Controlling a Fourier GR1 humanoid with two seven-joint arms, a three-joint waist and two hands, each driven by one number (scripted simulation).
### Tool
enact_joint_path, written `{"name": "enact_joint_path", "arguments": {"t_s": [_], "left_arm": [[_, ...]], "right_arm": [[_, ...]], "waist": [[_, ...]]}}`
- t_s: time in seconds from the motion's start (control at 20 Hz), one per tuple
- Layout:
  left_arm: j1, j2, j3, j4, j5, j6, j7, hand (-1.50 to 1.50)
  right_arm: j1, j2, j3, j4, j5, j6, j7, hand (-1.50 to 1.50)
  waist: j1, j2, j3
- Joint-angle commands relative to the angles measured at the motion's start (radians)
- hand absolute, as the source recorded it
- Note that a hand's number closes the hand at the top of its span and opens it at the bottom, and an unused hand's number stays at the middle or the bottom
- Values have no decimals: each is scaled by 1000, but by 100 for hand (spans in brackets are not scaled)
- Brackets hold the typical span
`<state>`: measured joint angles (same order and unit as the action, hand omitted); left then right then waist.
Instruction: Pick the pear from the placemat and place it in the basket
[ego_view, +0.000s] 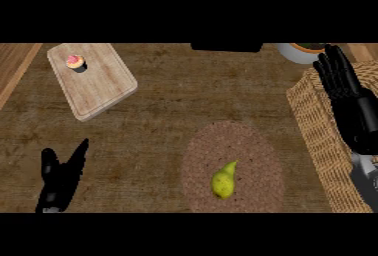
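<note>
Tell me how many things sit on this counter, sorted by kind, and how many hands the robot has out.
Pear: 1
Placemat: 1
Basket: 1
Cutting board: 1
Cupcake: 1
Bowl, partly showing at the top edge: 1
Black object, partly showing at the top edge: 1
Hands, left hand and right hand: 2
Total: 9

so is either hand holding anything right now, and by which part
Nothing is held. The pear lies free on the placemat; the right hand is open over the basket, the left hand open.
</note>
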<state>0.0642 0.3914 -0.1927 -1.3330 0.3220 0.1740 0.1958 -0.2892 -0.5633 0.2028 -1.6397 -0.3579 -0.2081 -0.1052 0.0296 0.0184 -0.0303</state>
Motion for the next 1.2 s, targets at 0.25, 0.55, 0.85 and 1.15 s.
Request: {"name": "enact_joint_path", "arguments": {"t_s": [0.25, 0.55, 0.85, 1.15], "left_arm": [[228, 162, 85, -366, -9, -4, -45, 0], [304, 183, 83, -413, 9, -36, -43, 0], [334, 194, 113, -414, 16, -31, -32, 0], [361, 212, 141, -400, 15, -38, -27, 0]], "right_arm": [[25, 187, -86, 141, -208, 7, -26, 150], [-39, 155, 194, 133, 72, 62, -45, -150], [-97, 214, 237, 163, 125, -29, 57, -150], [-170, 121, 318, 233, 191, 33, 271, -150]], "waist": [[-55, -21, 43], [-31, -31, 21], [-74, -41, 16], [-95, -50, 5]]}}
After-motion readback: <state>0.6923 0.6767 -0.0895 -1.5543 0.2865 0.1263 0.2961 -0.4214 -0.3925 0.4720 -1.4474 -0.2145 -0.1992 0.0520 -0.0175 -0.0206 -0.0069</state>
